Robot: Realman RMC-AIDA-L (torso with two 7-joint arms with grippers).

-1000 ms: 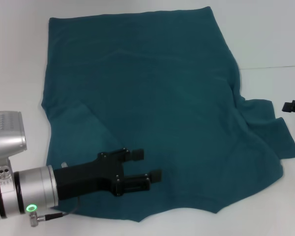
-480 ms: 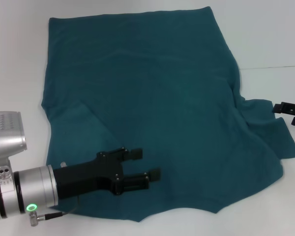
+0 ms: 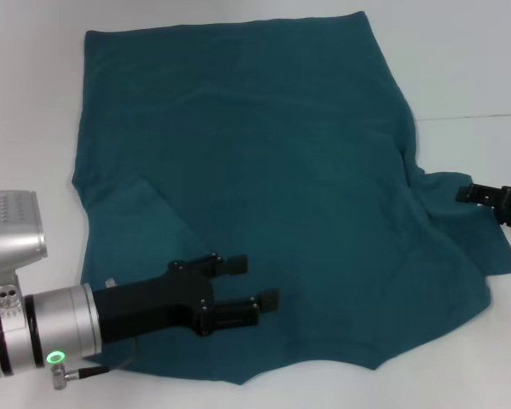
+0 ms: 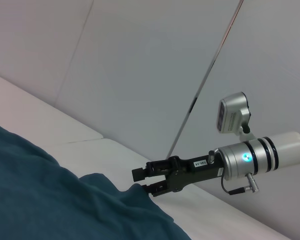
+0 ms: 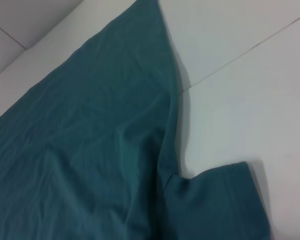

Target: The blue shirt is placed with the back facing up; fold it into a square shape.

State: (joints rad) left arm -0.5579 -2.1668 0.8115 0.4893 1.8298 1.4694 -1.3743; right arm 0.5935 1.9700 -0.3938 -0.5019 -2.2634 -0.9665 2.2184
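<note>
The blue shirt [image 3: 255, 170] lies spread flat on the white table, plain side up. Its left sleeve is folded in over the body, and its right sleeve [image 3: 464, 223] sticks out to the right. My left gripper [image 3: 257, 283] is open and hovers over the shirt's near part, above the cloth. My right gripper [image 3: 485, 203] is open at the right sleeve's outer edge, and it also shows in the left wrist view [image 4: 145, 182], just above the cloth. The right wrist view shows the shirt's side edge and the right sleeve [image 5: 220, 200].
The white table [image 3: 468, 68] has a seam line [image 3: 477, 116] running off to the right of the shirt. Bare table surrounds the cloth on all sides. A wall panel [image 4: 140, 65] stands behind the table.
My right gripper has moved left from the frame edge to the right sleeve. My left gripper has stayed nearly still over the shirt's near part.
</note>
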